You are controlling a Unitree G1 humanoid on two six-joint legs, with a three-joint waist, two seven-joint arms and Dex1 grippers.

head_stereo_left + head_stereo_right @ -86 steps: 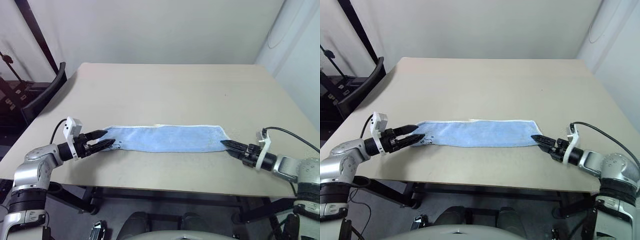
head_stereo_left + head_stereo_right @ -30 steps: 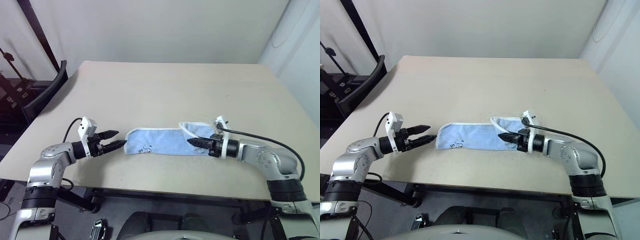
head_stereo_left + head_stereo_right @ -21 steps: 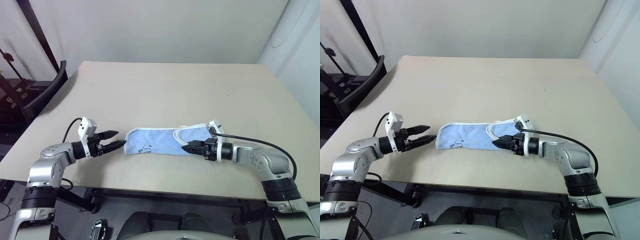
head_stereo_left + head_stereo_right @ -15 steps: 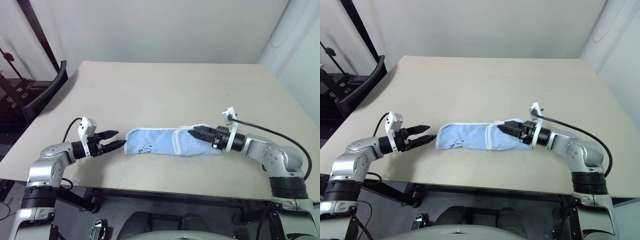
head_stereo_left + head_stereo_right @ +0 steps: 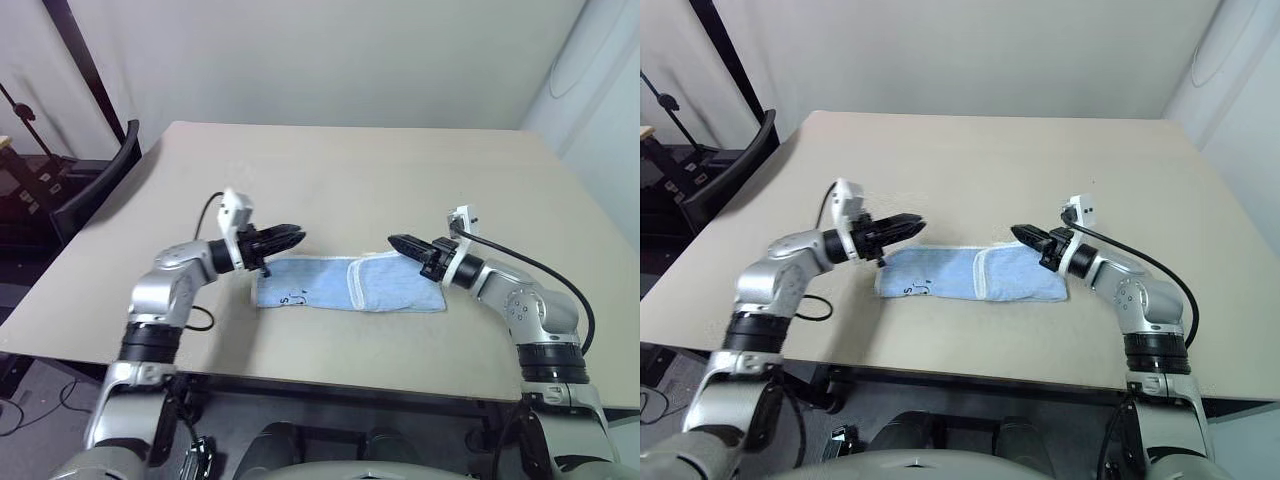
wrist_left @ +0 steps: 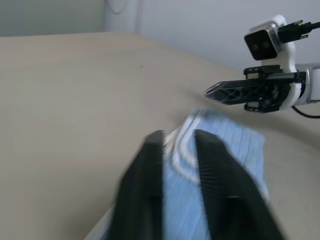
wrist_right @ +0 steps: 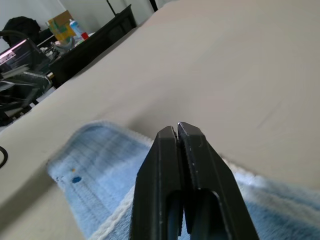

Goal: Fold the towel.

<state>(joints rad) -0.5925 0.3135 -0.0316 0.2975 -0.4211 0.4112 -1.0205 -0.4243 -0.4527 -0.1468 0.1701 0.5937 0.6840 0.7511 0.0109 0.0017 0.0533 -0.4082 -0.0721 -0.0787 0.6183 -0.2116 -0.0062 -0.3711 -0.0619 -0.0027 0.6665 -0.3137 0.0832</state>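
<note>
A black chair (image 5: 95, 190) is standing off the table's (image 5: 350, 170) left edge, well apart from the work, and nothing is lying between the two arms but the cloth. The towel (image 5: 345, 286) is lying flat near the table's front edge, its right end doubled over onto the middle so a white stitched border is crossing it.

The left gripper (image 5: 293, 235) is reaching level toward the right, hanging just above the towel's left end; in the head views its fingers are looking pressed together and holding nothing, though the left wrist view is showing a slight gap between the blurred fingers (image 6: 147, 175). The right gripper (image 5: 396, 241) is pointing left over the folded part, fingers clenched tight and empty.

Since a second ago, the left arm is swinging in from beside the towel's left tip, and the right gripper has already let go of the end it carried over.
</note>
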